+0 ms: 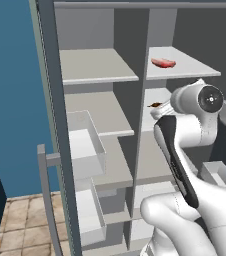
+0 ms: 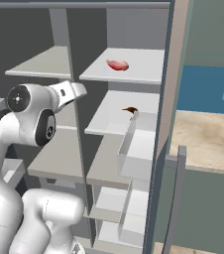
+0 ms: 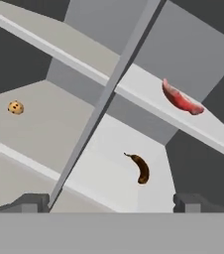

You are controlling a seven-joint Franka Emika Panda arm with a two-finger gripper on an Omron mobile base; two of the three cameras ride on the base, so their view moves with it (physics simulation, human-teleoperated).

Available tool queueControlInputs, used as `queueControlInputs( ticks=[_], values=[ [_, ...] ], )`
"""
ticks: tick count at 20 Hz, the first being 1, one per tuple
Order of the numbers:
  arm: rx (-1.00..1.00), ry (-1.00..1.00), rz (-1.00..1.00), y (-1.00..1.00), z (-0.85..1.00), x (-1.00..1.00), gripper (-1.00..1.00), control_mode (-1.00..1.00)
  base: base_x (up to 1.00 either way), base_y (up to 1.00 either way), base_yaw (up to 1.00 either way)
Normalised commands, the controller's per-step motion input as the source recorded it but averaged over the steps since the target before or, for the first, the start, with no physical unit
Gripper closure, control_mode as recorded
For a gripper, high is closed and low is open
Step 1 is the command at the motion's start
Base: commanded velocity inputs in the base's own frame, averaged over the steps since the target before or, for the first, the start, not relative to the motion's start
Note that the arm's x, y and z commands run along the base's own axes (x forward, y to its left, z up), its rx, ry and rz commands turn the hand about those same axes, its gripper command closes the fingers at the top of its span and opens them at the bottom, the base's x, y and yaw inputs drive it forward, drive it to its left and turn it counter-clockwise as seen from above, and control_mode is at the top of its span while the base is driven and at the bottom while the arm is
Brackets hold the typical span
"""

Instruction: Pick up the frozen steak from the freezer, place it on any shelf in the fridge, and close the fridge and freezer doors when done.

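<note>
Pinkish-red, the frozen steak (image 3: 181, 99) lies alone on an upper shelf (image 1: 195, 67) of the freezer (image 2: 126, 119). The hand (image 3: 112, 202) hangs before it with fingers wide apart, gripping nothing; a dark brown curved item (image 3: 140, 168) rests one shelf lower.

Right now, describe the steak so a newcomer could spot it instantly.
Find the tall grey two-door unit, standing open, and the upright divider splitting its shelves. On the upper shelf right of that divider lies the steak: a curved pinkish-red piece. The thin dark brown curved item one shelf below is not it.
</note>
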Motion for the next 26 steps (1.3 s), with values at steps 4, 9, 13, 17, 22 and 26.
queueControlInputs(
  ticks=[4, 9, 13, 17, 22, 26],
  values=[
    [0.0, 0.0, 0.0, 0.0, -0.01, -0.17, -1.0, 1.0, -0.66, 0.0, 0.0],
    [0.0, 0.0, 0.0, 0.0, 0.0, 0.0, -1.0, 1.0, -0.51, 0.03, 0.0],
    [0.0, 0.0, 0.0, 0.0, 0.0, 0.0, -1.0, 1.0, -0.37, 0.0, 0.01],
    [0.0, 0.0, 0.0, 0.0, 0.0, 0.0, -1.0, 1.0, -0.56, 0.0, 0.0],
    [0.0, 0.0, 0.0, 0.0, 0.0, 0.0, -1.0, 1.0, -0.48, 0.0, 0.0],
    [0.0, 0.0, 0.0, 0.0, 0.0, 0.0, -1.0, 1.0, -0.31, 0.0, 0.0]
  ],
)
